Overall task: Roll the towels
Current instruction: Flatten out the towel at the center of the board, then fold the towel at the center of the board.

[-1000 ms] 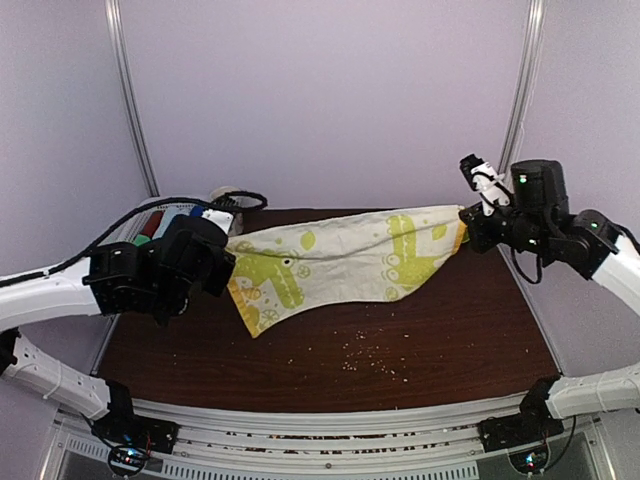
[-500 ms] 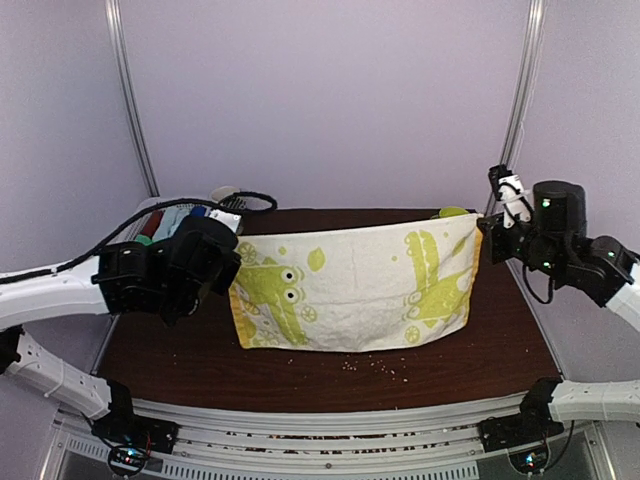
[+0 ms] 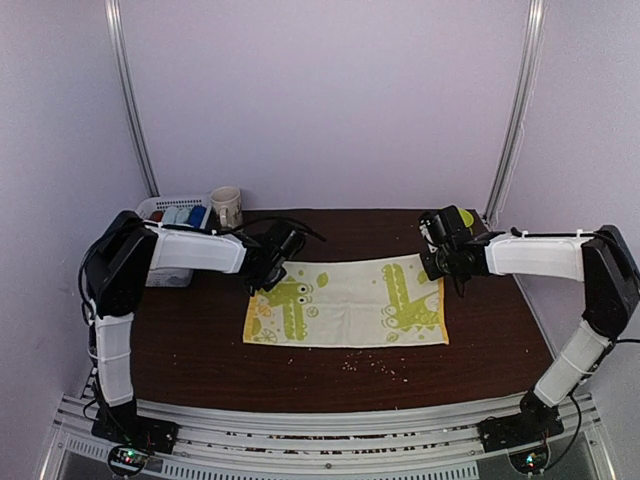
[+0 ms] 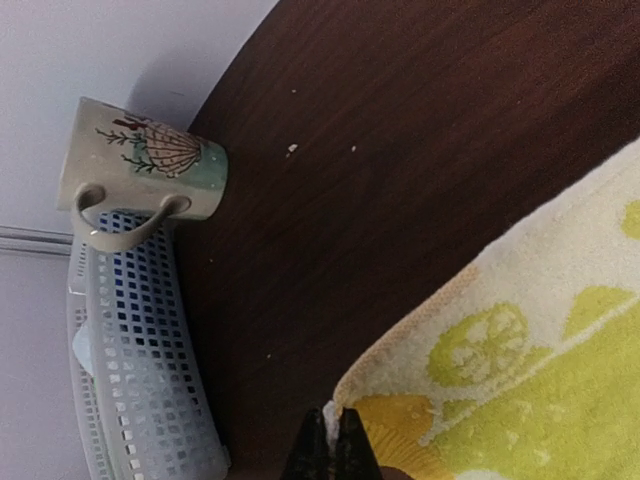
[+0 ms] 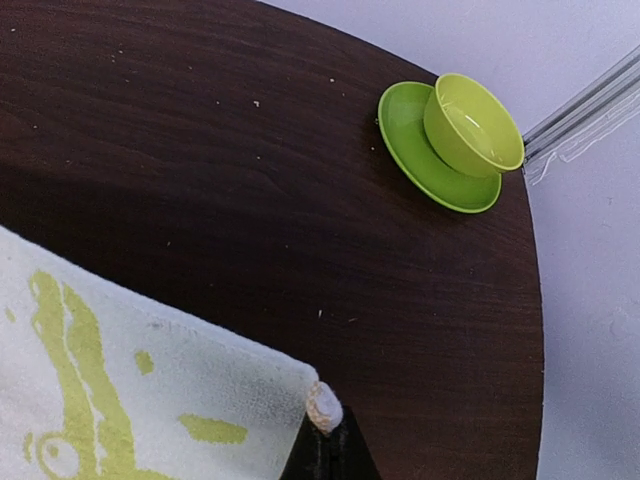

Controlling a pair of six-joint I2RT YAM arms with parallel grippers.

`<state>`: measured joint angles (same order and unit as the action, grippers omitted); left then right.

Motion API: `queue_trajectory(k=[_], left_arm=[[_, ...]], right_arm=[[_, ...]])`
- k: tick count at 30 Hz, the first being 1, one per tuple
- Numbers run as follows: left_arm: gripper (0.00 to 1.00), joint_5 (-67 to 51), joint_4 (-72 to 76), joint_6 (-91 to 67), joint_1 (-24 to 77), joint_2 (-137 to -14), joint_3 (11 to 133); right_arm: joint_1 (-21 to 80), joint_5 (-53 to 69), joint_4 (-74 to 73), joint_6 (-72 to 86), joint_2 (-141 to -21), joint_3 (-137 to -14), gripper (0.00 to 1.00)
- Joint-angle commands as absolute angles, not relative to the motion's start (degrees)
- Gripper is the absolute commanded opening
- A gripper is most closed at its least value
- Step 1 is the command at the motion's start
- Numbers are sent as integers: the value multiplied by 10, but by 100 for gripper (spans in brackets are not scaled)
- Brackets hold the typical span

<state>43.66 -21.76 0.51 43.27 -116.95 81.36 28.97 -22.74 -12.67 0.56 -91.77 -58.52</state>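
The white towel with yellow-green print (image 3: 345, 302) is being laid down on the dark table, in the middle. My left gripper (image 3: 268, 277) is shut on its far left corner; the left wrist view shows the corner (image 4: 336, 418) pinched between the black fingertips (image 4: 316, 450). My right gripper (image 3: 436, 262) is shut on the far right corner, and the right wrist view shows that corner (image 5: 322, 405) bunched above the fingertips (image 5: 312, 452).
A white slatted basket (image 3: 170, 215) with coloured items and a beige mug (image 3: 227, 206) stand at the back left; both show in the left wrist view, basket (image 4: 130, 370) and mug (image 4: 150, 165). A green bowl on a green saucer (image 5: 452, 140) sits at the back right. Crumbs (image 3: 375, 365) lie near the front.
Both arms have swung forward and down to the table's far side. The towel, held stretched up in the air before, is now being laid down on the table with both far corners still gripped.
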Motion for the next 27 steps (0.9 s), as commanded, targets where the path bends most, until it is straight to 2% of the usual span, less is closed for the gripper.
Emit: queue_trajectory(k=[1,10,16,27], left_arm=[[0,416,-151,61,397,-1198,852],[0,420,-44,108,379,-1185,810],[0,400,-29,113,379,-1180,782],[0,333,-11,99,381,-1089,704]], right_arm=[[257,-237,-57,-22,-988,-627,0],[201,-167,43,-32,-1027,-628,0],[191,-93,72,-41,-1054,-619,0],[191,-42,51,-9,-956,-536,0]])
